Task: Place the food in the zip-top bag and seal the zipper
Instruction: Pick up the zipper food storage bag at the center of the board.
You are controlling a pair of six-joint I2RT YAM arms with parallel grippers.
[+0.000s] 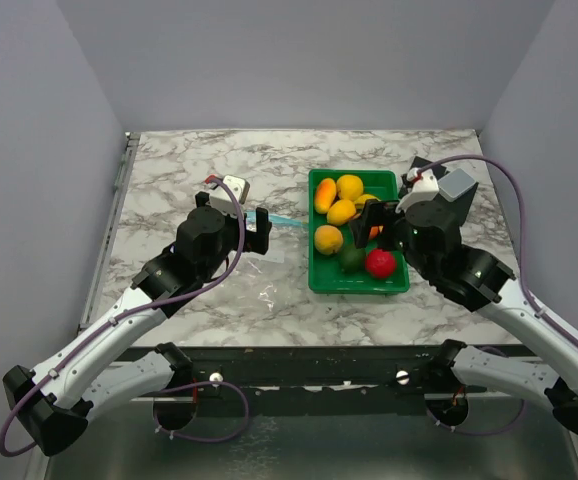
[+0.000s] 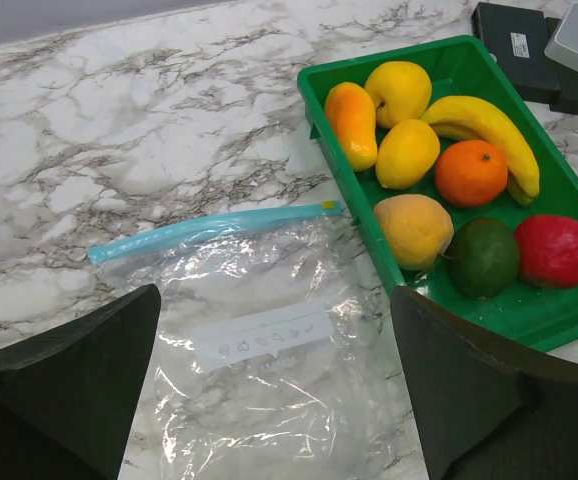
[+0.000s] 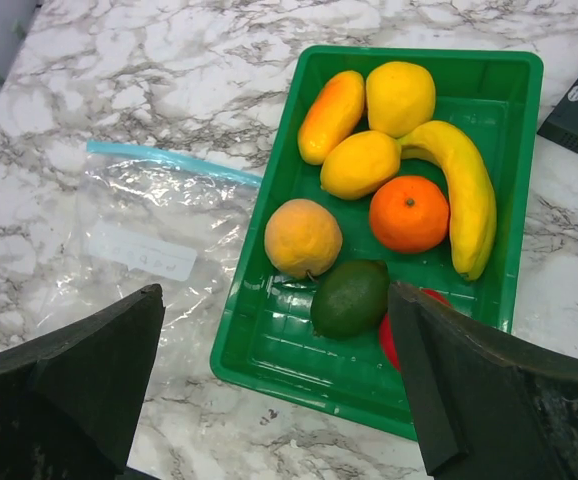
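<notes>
The left hand (image 2: 274, 400) is spread wide, its two dark fingers far apart at the bottom corners of its wrist view, and it holds nothing. Between and beyond the fingers the zip-top bag (image 2: 259, 340) lies flat on the marble tabletop (image 2: 119, 110), clear, with no fruit inside. Its light blue zipper (image 2: 209, 228) runs along the upper edge, one end just beside the green tray (image 2: 529, 320). I cannot tell whether it is pressed shut.

The right hand (image 3: 279, 390) is opened just as wide, with nothing in its grasp, and hangs over the lower edge of the tray in its own view.

All the fruits sit in the tray:
- a long orange-yellow one (image 2: 354, 122) and two yellow ones at the top
- a banana (image 2: 489, 125) curving down the right side
- an orange (image 2: 471, 172) touching the banana
- a peach-coloured one (image 2: 413, 230) against the left wall
- a dark green fruit (image 2: 485, 257) beside the peach-coloured one
- a red fruit (image 2: 554, 250) at the lower right

From overhead, the bag lies left of the tray at mid-frame.
</notes>
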